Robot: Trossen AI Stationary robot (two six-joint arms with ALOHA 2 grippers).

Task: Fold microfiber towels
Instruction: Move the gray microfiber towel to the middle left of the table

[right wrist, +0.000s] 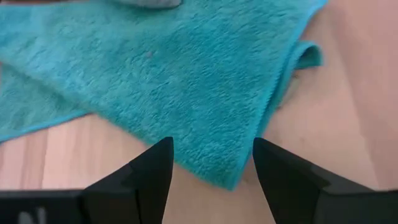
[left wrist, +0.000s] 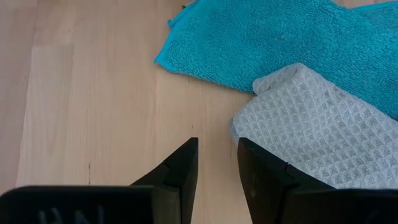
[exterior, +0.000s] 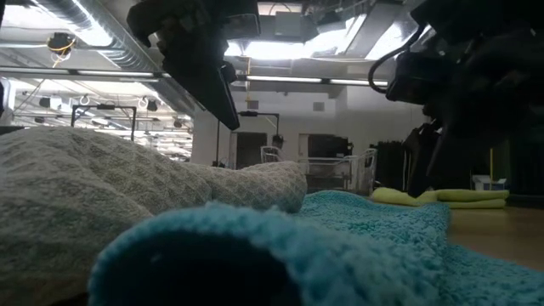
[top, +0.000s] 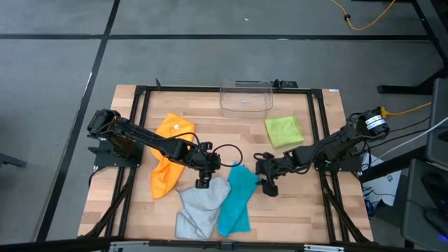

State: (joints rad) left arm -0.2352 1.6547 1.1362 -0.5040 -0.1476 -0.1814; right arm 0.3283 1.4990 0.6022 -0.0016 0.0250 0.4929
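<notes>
Both dark arms lean in toward the middle of the pale wooden table (top: 140,119), and neither is carrying anything. The left gripper (top: 204,182) hangs just above the bare wood at the top corner of the light grey waffle-weave microfiber towel (top: 198,206); its wrist view shows its two dark fingers (left wrist: 180,171) standing a narrow gap apart with only tabletop between them, the grey corner just beside one finger. The right gripper (top: 269,187) sits at the right edge of the fluffy teal blue microfiber towel (top: 236,199), its fingers (right wrist: 152,168) spread wide and straddling a corner of the teal cloth without closing on it.

The teal towel lies stretched out near the front of the table, its left edge touching and partly overlapped by the crumpled grey one. The orange microfiber towel (top: 168,157) lies rumpled to the left of them, under the left arm. The lime green microfiber towel (top: 283,131) lies as a tidy folded square toward the back right, well apart from the others. A clear plastic bin (top: 246,96) stands at the back edge, near the green square
</notes>
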